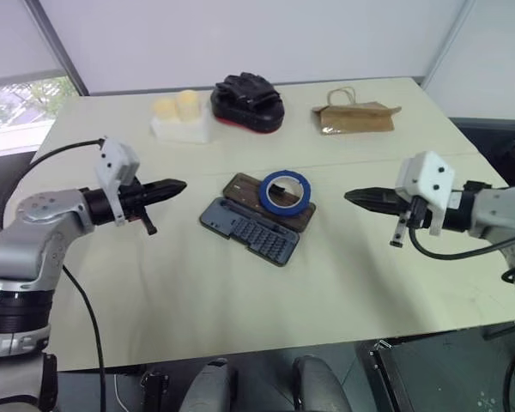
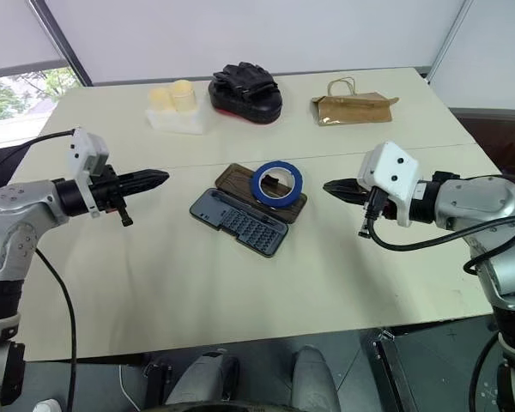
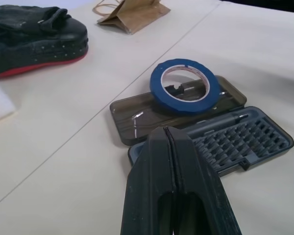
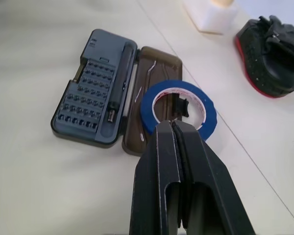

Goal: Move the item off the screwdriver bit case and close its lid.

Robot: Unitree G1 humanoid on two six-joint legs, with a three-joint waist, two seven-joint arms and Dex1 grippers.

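- Right now the screwdriver bit case lies fully open on the cream table, midway between the two grippers and clear of both.
- Its dark grey-blue tray holds rows of small bits in sockets, and a slim dark driver handle lies in a channel along the hinge side.
- The smoky-brown lid is folded flat on the table beside the tray, on the side toward the table's far edge.
- The roll of blue tape rests flat on the lid, toward the end nearer the right gripper; through its whitish core the lid's small black latch shows.
- The left gripper hovers above the table with its fingers pressed together, holding nothing, pointing toward the case; the tray end is nearest its tip.
- The right gripper is likewise clenched and empty, aimed at the tape, which sits just ahead of its tip but apart from it.
- Well beyond both hands, at the table's far side, lie a black and red padded mitt, a white foam block carrying two pale yellow cylinders, and a brown paper bag with handles, lying flat.
- No writing or brand mark can be read on the case, tape or bag.
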